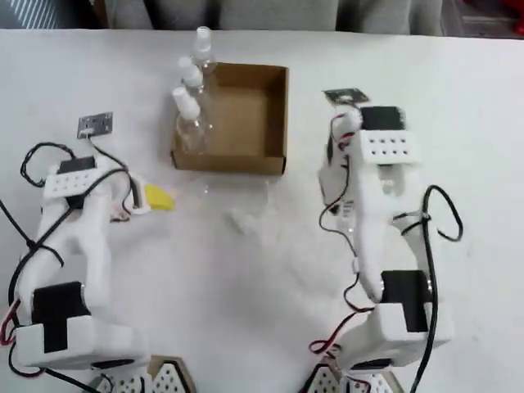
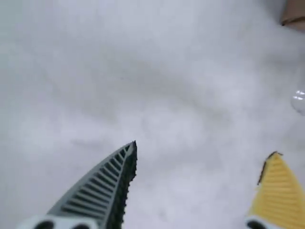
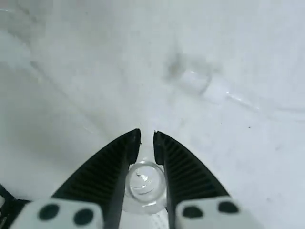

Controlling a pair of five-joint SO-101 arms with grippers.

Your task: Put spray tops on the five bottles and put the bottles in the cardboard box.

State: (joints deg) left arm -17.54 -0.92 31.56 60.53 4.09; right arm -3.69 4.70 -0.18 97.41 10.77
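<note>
We're pinching an untopped clear bottle [image 3: 143, 183] near its mouth in the right gripper [image 3: 147, 134], fingers narrow, low over the table. We're guessing light, slick plastic. The left gripper [image 2: 203, 150] is gaping wide. Farther off, three topped bottles [image 1: 190, 102] are standing by the cardboard box [image 1: 254, 123].

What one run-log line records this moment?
left pincer: open, over table | right pincer: shut on clear bottle | three spray-topped bottles at left wall of cardboard box
</note>
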